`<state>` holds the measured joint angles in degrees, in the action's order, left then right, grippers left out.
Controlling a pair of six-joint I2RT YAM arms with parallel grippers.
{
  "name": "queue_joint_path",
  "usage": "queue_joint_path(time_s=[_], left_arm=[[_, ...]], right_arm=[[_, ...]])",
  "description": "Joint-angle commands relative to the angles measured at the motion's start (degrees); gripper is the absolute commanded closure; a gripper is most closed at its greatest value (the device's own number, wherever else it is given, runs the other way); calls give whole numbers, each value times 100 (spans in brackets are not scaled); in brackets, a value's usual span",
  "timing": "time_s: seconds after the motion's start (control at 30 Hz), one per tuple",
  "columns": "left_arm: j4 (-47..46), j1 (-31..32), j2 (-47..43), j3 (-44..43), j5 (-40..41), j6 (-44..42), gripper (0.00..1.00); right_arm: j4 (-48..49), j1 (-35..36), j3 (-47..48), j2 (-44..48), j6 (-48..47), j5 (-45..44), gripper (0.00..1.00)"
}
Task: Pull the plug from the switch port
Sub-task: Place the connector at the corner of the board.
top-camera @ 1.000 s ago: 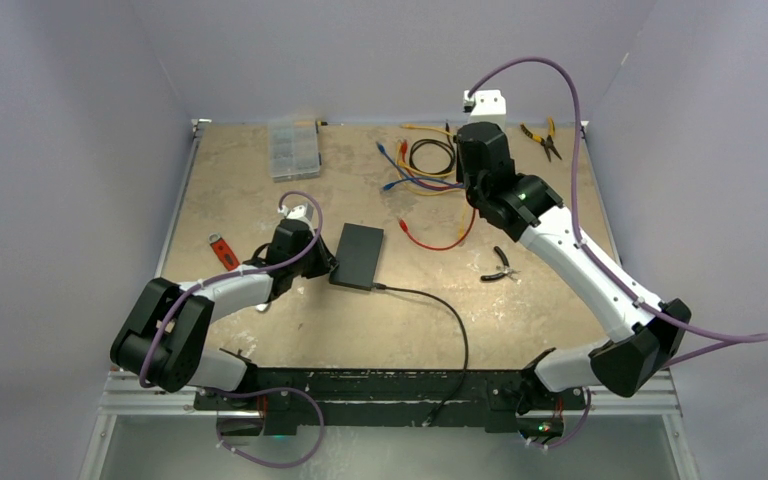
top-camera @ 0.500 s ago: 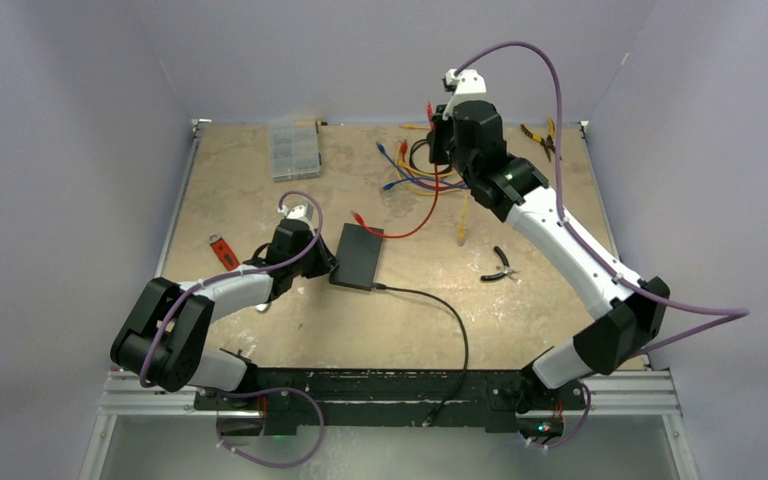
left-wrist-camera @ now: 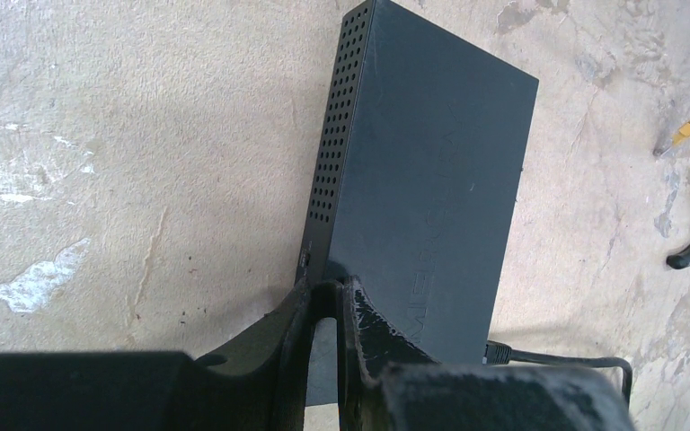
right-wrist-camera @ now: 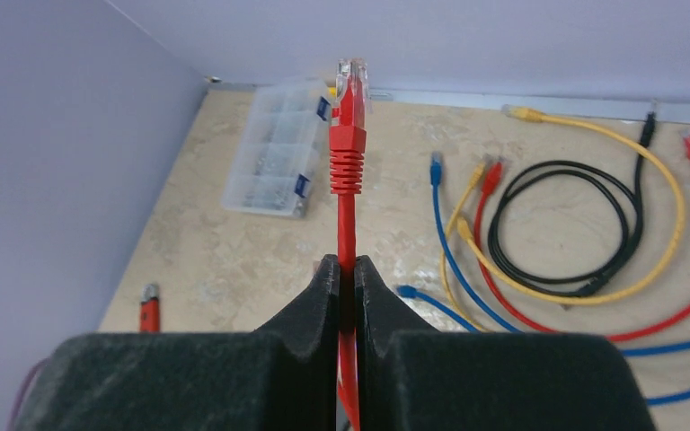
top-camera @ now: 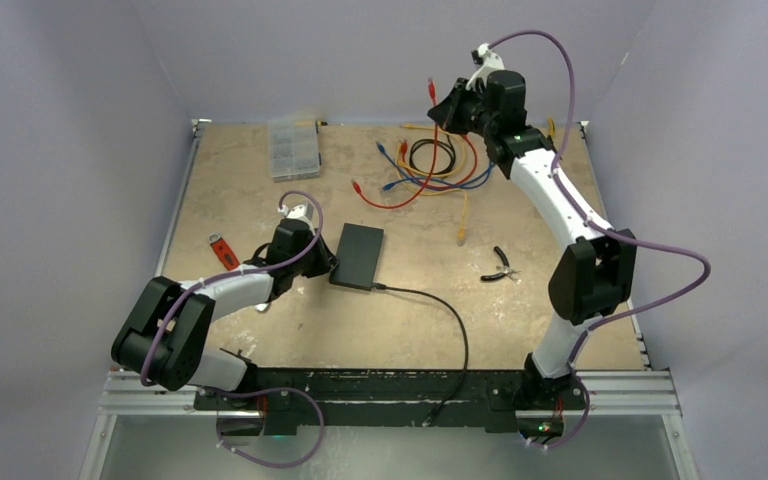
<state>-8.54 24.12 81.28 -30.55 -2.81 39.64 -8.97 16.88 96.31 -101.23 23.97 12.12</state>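
Observation:
The black switch (top-camera: 358, 255) lies flat mid-table. My left gripper (top-camera: 326, 266) is shut on its near-left corner, and in the left wrist view the fingers (left-wrist-camera: 359, 314) pinch the edge of the switch (left-wrist-camera: 431, 171). My right gripper (top-camera: 444, 108) is raised at the back of the table, shut on a red cable (right-wrist-camera: 348, 224). The cable's clear-tipped plug (right-wrist-camera: 350, 90) stands upright above the jaws, well away from the switch. The cable's other end (top-camera: 357, 187) lies on the table beyond the switch. A black cable (top-camera: 430, 298) enters the switch's near edge.
A clear compartment box (top-camera: 293, 148) stands at the back left. Loose coloured cables (top-camera: 430, 160) lie at the back middle. A yellow cable end (top-camera: 462, 215), black-handled pliers (top-camera: 501, 268) and a red-handled tool (top-camera: 222, 250) lie on the table.
My right arm has swung toward the back wall with the red cable, dragging its loose end away from the switch. My left arm and the switch have not moved.

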Motion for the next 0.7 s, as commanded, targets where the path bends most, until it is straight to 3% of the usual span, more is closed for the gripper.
queue_joint_path(time_s=[0.0,0.23,0.67], left_arm=[[1056,31,389,260,26,-248,90],[1044,31,389,271,0,-262,90],[1019,27,389,284,-9,-263,90]], right_arm=[[769,-434,513,-232,661,1057,100],[1228,-1037,920,-855,1268,1685,100],[2432,-1906,398,-1628,2398,2120,100]])
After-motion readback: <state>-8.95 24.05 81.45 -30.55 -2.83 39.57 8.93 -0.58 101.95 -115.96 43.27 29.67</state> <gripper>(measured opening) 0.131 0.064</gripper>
